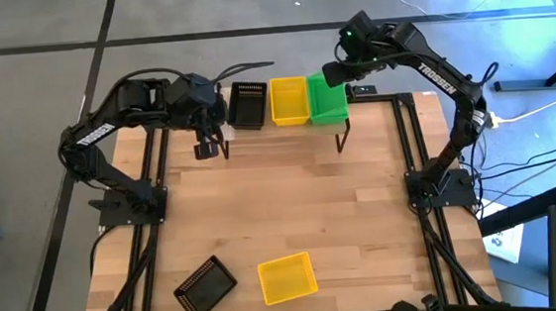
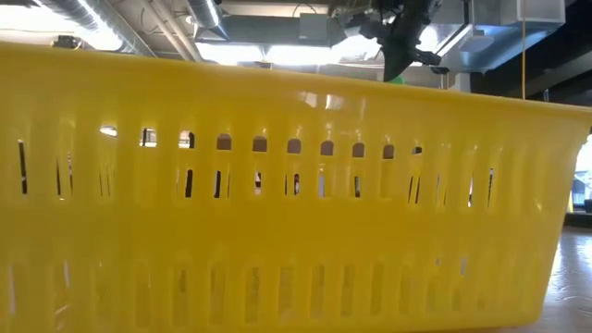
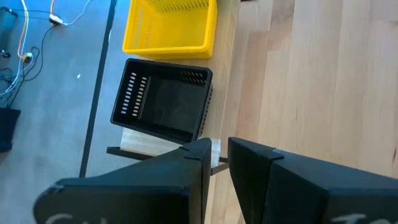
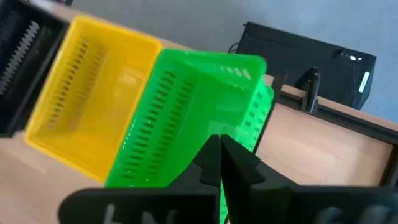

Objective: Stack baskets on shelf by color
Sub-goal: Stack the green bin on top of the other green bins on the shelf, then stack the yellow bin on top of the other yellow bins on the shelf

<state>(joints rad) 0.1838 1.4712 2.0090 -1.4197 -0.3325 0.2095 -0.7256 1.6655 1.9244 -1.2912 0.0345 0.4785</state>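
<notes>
A: What is the shelf carrying?
B: It is carrying a black basket, yellow basket and green basket, side by side, at the table's 12 o'clock edge.
A: And the table directly?
B: A second black basket is lying at 7 o'clock, a second yellow basket at 6.

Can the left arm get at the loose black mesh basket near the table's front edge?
Probably yes: the black plastic mesh basket lies on the left arm's side on bare tabletop, nothing over it; left gripper hangs empty near the shelf.
</notes>
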